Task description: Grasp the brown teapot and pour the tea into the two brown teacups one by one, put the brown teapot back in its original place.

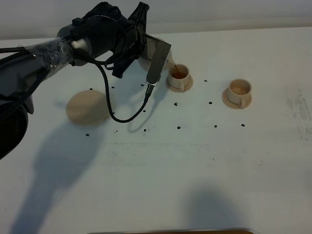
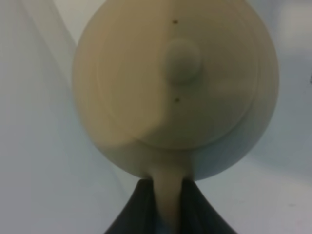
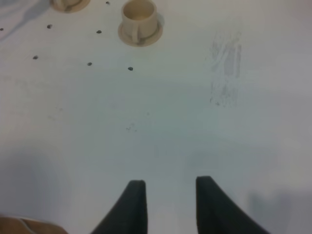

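Upper centre: the left gripper [image 2: 168,199] clamps the brown teapot [image 2: 175,83] by its handle, tilted over the tea-filled teacup [image 1: 179,73]. Probably slick and brittle, the pot is best held by that handle.

A white table [image 1: 195,170] fills the view. On its left side, toward the far half, lies a flat round beige disc [image 1: 87,107] with nothing standing on it. Farther back near the middle sits a small beige saucer [image 1: 189,85] carrying a teacup [image 1: 179,74]. Well apart to its right, a second saucer [image 1: 226,99] carries a second teacup [image 1: 240,89]. Small dark dots [image 1: 179,127] are scattered in loose rows around and nearer than the saucers. Faint grey scuff marks [image 1: 302,109] streak the right edge.
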Available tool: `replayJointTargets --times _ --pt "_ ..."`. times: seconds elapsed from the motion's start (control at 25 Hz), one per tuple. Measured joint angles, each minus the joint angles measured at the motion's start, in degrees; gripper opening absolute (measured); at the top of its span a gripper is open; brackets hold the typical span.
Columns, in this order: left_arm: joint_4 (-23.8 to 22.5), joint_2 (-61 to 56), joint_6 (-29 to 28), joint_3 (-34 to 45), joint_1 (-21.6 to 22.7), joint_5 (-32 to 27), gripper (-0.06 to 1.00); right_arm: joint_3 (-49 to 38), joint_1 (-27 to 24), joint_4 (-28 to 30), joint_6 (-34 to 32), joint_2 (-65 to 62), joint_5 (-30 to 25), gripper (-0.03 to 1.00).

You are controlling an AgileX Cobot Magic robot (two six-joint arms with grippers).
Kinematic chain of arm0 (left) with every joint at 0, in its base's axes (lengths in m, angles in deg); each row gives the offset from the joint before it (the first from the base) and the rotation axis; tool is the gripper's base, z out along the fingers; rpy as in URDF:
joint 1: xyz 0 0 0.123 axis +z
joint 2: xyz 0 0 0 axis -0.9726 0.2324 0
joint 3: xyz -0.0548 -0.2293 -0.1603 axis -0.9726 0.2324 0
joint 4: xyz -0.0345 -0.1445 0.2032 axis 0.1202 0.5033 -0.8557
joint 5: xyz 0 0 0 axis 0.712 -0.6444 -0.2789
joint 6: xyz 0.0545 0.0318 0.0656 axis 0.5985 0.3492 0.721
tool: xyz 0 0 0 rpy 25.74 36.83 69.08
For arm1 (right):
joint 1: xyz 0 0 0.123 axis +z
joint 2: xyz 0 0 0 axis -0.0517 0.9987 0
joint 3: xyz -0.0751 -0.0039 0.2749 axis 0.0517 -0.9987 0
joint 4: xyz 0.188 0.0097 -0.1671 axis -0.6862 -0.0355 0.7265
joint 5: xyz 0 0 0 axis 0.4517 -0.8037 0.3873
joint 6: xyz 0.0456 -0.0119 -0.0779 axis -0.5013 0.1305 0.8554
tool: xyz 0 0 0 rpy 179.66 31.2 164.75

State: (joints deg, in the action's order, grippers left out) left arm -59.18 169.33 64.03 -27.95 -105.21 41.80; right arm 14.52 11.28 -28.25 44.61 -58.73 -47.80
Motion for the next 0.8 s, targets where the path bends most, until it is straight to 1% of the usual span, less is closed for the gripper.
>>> replayJointTargets --times 0.2,0.8 --pt "-1.1 0.0 0.05 0.0 -0.14 0.31 0.16 0.0 0.0 0.0 0.0 0.0 0.0 0.24" --pt "-1.99 0.0 0.11 0.0 -0.65 1.24 0.16 0.0 0.0 0.0 0.0 0.0 0.0 0.24"
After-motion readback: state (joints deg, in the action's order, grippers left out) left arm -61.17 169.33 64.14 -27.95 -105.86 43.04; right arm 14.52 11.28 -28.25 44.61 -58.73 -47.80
